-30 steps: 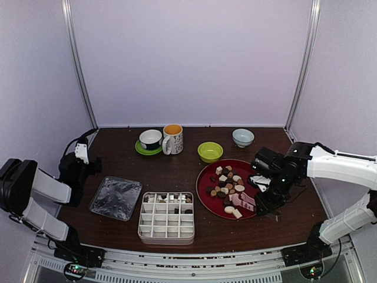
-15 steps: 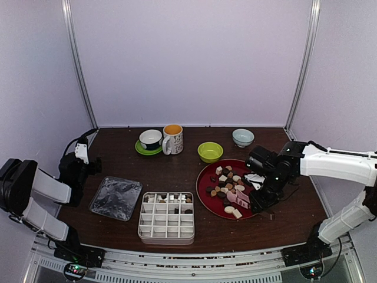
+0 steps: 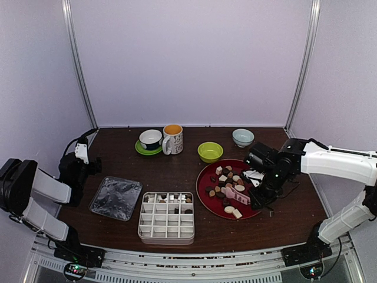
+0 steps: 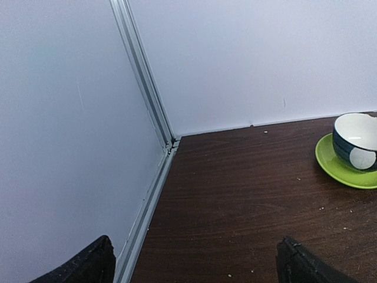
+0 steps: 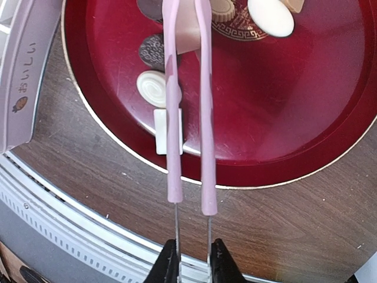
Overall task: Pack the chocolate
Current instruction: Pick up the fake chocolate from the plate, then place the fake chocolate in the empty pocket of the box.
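Small bite-sized pieces of chocolate are lying clustered on a round red plate at the right of the dark wooden surface. They come in dark brown, tan and cream-white, in round, square and oblong shapes. Seen close up from the right wrist, a cream disc is showing an embossed swirl, a white rectangle is lying just beside it near the plate's rim, and a dark oval is carrying a fine pattern.

A few more pieces are sitting in the far row of a white divided box, left of the plate and nearer the front edge, with a couple of dark ones at the right of the second row; its other compartments look bare.

The right end effector is hanging over the plate's right side, pinched tight on the thin metal stems of pink tongs. The tong arms are running nearly parallel, close together, with a pale square piece between them near the tips – whether it is being squeezed cannot be told.

The left end effector is spread wide and holding nothing, at the far left near a cup on a green saucer.
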Controlling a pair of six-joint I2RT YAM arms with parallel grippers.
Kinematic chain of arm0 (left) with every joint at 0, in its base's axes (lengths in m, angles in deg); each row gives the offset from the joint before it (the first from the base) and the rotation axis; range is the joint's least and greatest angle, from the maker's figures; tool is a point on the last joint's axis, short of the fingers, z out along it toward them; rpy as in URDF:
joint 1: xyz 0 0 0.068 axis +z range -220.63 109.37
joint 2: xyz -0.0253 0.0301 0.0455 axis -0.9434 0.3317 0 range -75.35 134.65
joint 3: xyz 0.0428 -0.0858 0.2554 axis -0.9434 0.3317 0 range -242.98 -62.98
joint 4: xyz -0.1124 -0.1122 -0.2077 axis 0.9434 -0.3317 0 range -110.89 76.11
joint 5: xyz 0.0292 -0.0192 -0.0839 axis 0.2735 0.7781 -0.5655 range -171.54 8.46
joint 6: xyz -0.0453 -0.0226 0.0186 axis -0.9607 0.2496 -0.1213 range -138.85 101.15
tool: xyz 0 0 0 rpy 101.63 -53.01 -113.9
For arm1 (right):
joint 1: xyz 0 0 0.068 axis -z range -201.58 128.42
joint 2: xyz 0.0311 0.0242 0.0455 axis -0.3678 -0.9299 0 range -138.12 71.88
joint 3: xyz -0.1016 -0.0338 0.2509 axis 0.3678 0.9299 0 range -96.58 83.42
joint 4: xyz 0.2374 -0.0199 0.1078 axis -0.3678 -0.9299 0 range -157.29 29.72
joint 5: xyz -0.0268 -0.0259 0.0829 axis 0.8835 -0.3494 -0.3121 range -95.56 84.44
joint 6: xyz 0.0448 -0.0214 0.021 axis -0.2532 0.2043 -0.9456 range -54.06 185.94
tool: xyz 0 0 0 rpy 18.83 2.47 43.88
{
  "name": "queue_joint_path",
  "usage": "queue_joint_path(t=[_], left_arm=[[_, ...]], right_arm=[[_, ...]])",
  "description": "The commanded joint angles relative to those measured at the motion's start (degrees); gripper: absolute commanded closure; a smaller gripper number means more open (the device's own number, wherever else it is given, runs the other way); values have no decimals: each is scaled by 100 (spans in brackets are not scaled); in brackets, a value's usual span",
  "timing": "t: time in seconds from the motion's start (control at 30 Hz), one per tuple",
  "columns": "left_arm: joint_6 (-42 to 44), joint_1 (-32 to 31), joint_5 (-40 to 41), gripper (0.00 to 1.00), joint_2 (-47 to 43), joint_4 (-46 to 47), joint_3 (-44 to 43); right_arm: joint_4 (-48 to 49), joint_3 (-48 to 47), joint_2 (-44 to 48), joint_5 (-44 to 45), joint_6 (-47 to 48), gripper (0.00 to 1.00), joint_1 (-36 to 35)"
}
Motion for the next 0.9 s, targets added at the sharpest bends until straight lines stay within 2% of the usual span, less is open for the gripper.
queue_joint_path(t=[0.0,0.27,0.53,0.87], left_arm=[[-4,53,29,2,-2,153,-92],[-3,49,31,2,-2,154,-92],[-7,49,22,2,-2,155,-92],[-3,56,23,2,-6,152,-92]], right_arm=[[-148,-205,360,-128,184,82,-42],[69,-588,394,-724,499,84,-352],[541,-1506,-482,-1081,777,85,-1192],[691,-2335,-1670,-961,879,86,-1430]])
